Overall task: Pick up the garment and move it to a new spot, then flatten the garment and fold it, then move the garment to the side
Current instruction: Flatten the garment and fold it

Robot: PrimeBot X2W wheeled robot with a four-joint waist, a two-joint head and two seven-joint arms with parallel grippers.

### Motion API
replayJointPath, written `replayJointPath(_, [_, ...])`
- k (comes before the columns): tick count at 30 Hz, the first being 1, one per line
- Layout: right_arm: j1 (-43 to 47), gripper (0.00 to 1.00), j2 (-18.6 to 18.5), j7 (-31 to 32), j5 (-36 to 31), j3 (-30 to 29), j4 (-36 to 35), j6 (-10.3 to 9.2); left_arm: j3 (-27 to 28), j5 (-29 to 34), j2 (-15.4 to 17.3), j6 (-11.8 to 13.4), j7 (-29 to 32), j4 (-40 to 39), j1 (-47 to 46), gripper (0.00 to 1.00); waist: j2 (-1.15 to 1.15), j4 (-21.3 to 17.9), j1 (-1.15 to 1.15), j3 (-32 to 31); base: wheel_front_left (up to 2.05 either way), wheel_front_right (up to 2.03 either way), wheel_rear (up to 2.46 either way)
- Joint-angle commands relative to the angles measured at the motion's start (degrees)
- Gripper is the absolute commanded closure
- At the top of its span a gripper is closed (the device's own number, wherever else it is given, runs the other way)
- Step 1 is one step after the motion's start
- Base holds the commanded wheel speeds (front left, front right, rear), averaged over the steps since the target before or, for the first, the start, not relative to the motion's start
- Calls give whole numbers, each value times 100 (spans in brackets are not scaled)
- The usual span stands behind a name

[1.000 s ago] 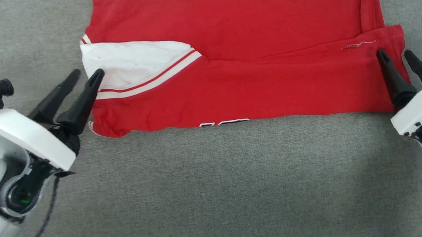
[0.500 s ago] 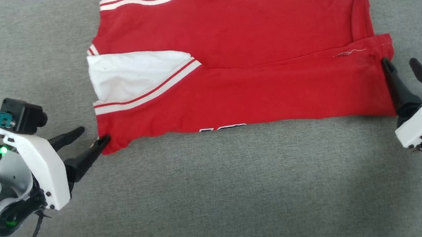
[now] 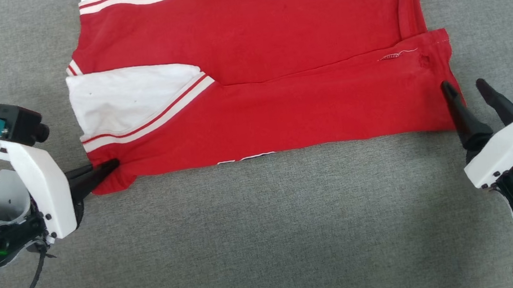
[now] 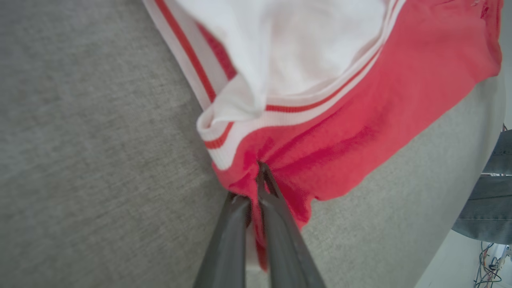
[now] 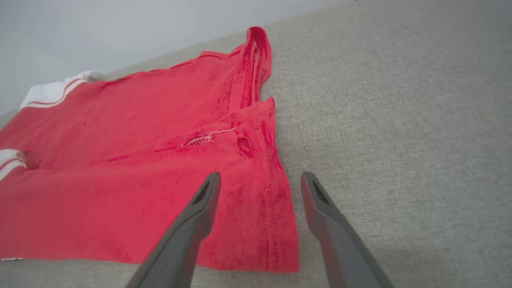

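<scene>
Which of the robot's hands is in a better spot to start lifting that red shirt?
Left. The left hand is pinched shut on a near corner of the shirt; the right hand stands open astride the opposite edge, gripping nothing.

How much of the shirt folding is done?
Done: the shirt lies flat with its near side folded over. In hand: the left claw pinches the near left corner; the right claw is open astride the right corner. Left: finishing the fold and moving it aside.
</scene>
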Motion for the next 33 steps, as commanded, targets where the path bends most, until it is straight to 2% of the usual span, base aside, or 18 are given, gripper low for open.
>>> replayJointPath(1, [39,0,-66,63,-61,38,-22,0,-270,17,-215,15,136,0,208,100,0,-8,0,2,0,0,0])
replayJointPath(10, [-26,0,-740,1634,-150,610,-132,0,-386,111,-236,15,-111,-86,57,100,0,112,0,4,0,0,0])
replayJointPath(16, [-251,0,-849,2023,-167,686,187,0,-478,175,-363,15,-296,-176,-84,100,0,299,0,111,0,0,0])
replayJointPath(17, [-267,39,-860,2079,-183,762,274,0,-495,162,-395,15,-335,-180,-96,100,0,329,0,117,0,0,0])
replayJointPath(18, [-286,58,-835,2088,-161,798,350,1,-511,154,-431,15,-367,-175,-100,100,0,358,0,115,0,0,0])
replayJointPath(19, [-299,93,-806,2089,-132,840,400,1,-526,146,-454,15,-405,-163,-106,100,0,380,0,108,0,0,0])
replayJointPath(20, [-303,100,-808,2112,-100,892,456,3,-543,144,-477,15,-449,-151,-106,100,0,400,0,95,0,0,0])
replayJointPath(25, [-191,100,-948,1956,-30,807,453,0,-573,99,-382,15,-765,-264,18,100,0,476,0,-63,0,0,0])
replayJointPath(33, [327,100,-1290,2061,122,555,2,-1,-619,66,144,14,-1421,-948,477,100,0,552,0,-283,0,0,0])
